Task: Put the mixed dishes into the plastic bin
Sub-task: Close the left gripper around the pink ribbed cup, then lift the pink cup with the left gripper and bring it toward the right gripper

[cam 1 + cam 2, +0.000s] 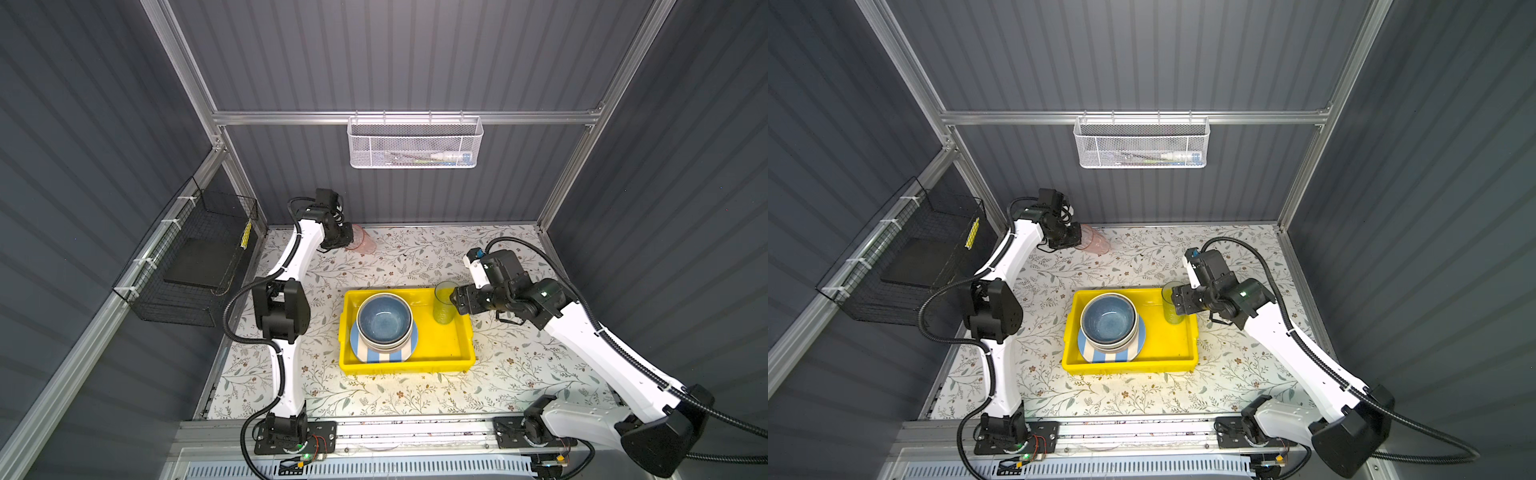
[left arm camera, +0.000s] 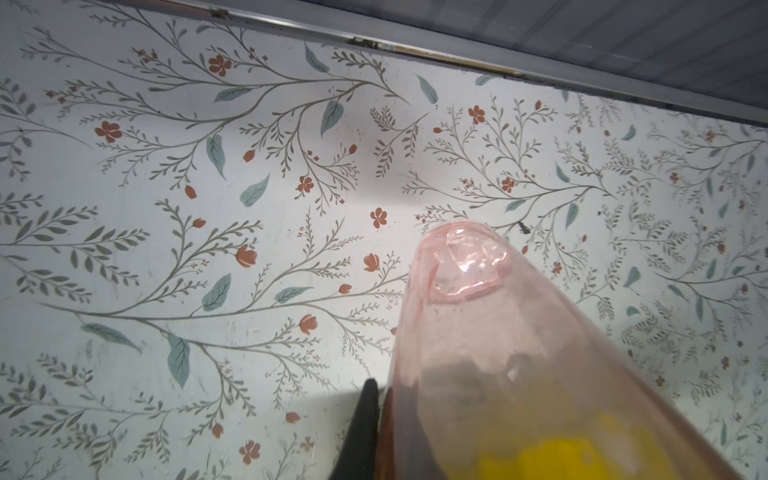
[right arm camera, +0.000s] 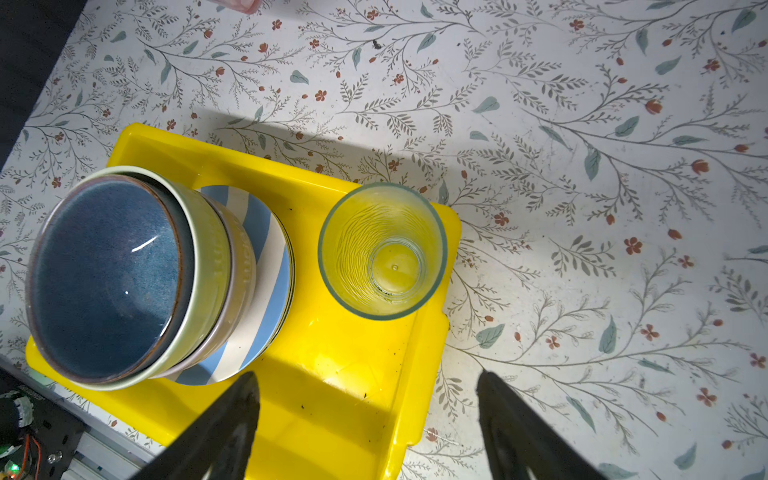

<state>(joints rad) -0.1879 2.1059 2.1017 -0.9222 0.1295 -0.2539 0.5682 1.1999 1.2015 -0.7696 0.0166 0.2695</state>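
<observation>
The yellow plastic bin [image 1: 407, 366] [image 1: 1129, 366] sits mid-table. In it a blue-white striped plate [image 1: 382, 358] [image 3: 268, 249] carries stacked bowls, the blue bowl [image 1: 384, 320] [image 1: 1108, 318] [image 3: 104, 278] on top. A clear tumbler [image 1: 444, 305] [image 1: 1172, 306] [image 3: 382, 249] stands upright in the bin's far right corner. My right gripper [image 1: 455, 301] [image 3: 368, 376] is open just beside it, with nothing between the fingers. At the back left, my left gripper [image 1: 347, 241] [image 2: 384, 390] is shut on the wall of a tilted pink tumbler [image 1: 360, 244] [image 1: 1095, 242] [image 2: 498, 332].
A white mesh basket [image 1: 415, 143] hangs on the back rail. A black wire basket [image 1: 195, 257] is fixed to the left wall. The floral tabletop [image 1: 415, 395] surrounds the bin, and the back wall is close behind the pink tumbler.
</observation>
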